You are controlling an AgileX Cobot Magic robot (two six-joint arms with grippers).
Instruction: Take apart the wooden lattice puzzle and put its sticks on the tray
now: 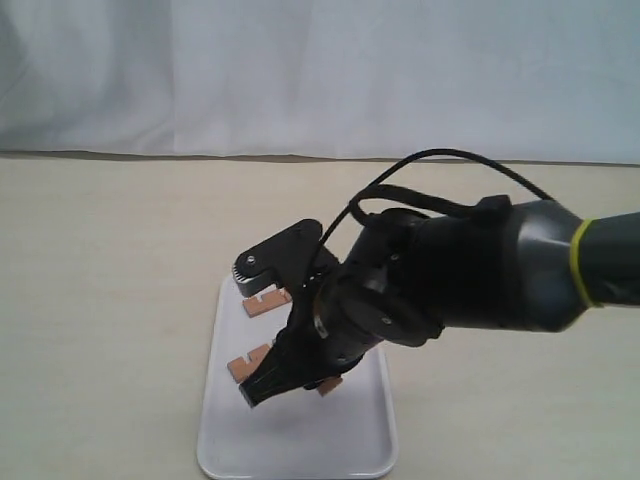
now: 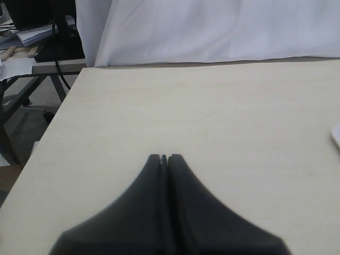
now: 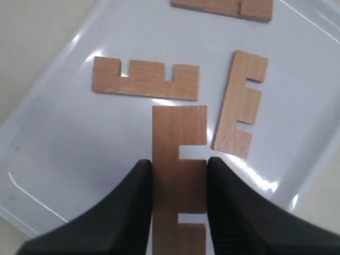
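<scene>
Right gripper (image 3: 179, 162) is clamped on the fourth stick (image 3: 179, 127) over the tray (image 3: 58, 154), with three sticks (image 3: 144, 79) lying just beside it. If you release it tilted, it may land on them or skid over the rim. Left gripper (image 2: 164, 157) is closed and idle.

The worktop (image 1: 110, 300) is a pale cream, matte surface, plain and broad, and a white cloth (image 1: 320, 70) meets its far edge. Only one thing lies directly on it: a white tray (image 1: 300, 455) — flat, rectangular, with rounded corners and a low raised rim. The tray is set lengthwise near the middle, at the near side of the exterior view.
</scene>
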